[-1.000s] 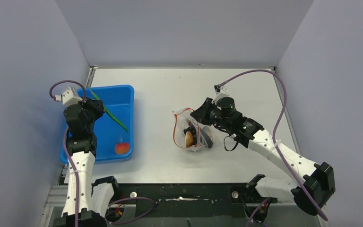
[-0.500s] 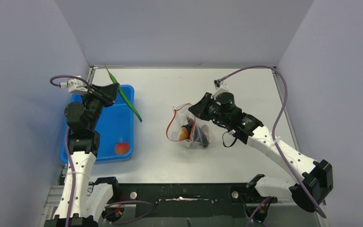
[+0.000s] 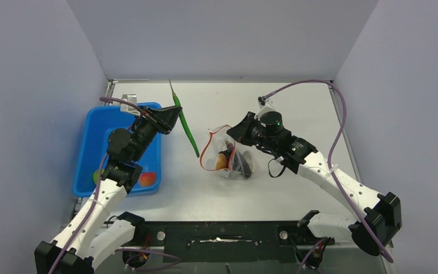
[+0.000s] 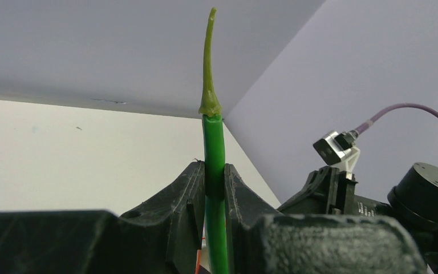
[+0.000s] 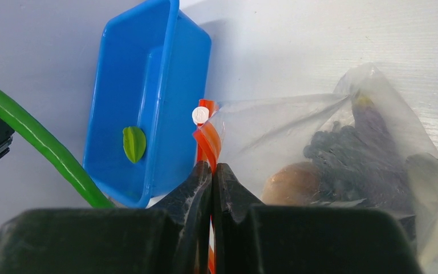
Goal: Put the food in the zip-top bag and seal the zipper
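White tabletop (image 3: pixel 222 103) between lavender walls (image 3: pixel 222 34) bears blue tray (image 3: pixel 94 142) and zip-top bag (image 3: pixel 221 171).

No text can be read anywhere; the small white round sticker (image 5: pixel 201 115) on the zipper (image 5: pixel 207 144) is too blurred.

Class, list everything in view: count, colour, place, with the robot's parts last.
table: one, white, under everything
blue tray: one, blue, table's left
round fruit: one, orange-red, in blue tray
small fruit: one, lime-green, in blue tray
zip-top bag: one, clear, mid-table
zipper: one, red, bag's mouth
grape bunch: one, dark purple, in bag
round piece: one, tan, in bag
green pod: one, green, midair between tray and bag
left gripper: one, black, shut on green pod
right gripper: one, black, shut on zipper
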Controlling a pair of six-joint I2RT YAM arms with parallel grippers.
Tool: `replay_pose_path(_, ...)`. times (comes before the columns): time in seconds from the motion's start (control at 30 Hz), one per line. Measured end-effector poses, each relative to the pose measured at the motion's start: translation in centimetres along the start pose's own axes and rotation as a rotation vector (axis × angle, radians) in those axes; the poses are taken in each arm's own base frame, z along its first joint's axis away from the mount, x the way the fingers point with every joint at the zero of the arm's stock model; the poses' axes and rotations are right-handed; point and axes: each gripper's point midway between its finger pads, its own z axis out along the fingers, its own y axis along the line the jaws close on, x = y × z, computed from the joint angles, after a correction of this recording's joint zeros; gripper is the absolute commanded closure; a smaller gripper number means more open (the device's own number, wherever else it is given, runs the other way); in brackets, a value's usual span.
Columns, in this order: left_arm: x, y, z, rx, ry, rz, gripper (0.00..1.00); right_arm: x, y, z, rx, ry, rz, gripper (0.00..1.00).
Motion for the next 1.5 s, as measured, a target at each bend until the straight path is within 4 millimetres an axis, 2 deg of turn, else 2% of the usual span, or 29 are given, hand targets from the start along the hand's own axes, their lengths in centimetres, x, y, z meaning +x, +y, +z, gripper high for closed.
replay_pose_path(0.2, 2.4, -3.7, 0.6, 0.106, 0.018, 0.025, 0.86, 0.2, 0.5, 0.0, -0.024, 0.015, 0.002, 1.00)
replay_pose_path(0.3, 3.9, -4.6, 0.9, 0.129, 0.038, 0.053, 0.86, 0.2, 0.7, 0.0, -0.035, 0.017, 0.004, 1.00)
replay_pose_path(0.73, 9.2, -3.6, 0.6, 0.153, 0.036, 0.175, 0.86, 0.6, 2.0, -0.2, -0.091, 0.044, 0.050, 1.00)
replay_pose_path(0.87, 10.2, -4.8, -0.1, 0.226, 0.003, 0.238, 0.86, 0.8, 2.7, -0.3, -0.119, 0.062, 0.075, 1.00)
replay_pose_path(1.1, 10.6, -7.4, -1.0, 0.353, -0.042, 0.368, 0.84, 1.0, 2.9, -0.4, -0.131, 0.074, 0.090, 1.00)
replay_pose_path(1.5, 14.8, -8.2, -4.4, 0.637, 0.056, 0.756, 0.85, 1.1, 3.0, -1.1, -0.146, 0.081, 0.068, 1.00)
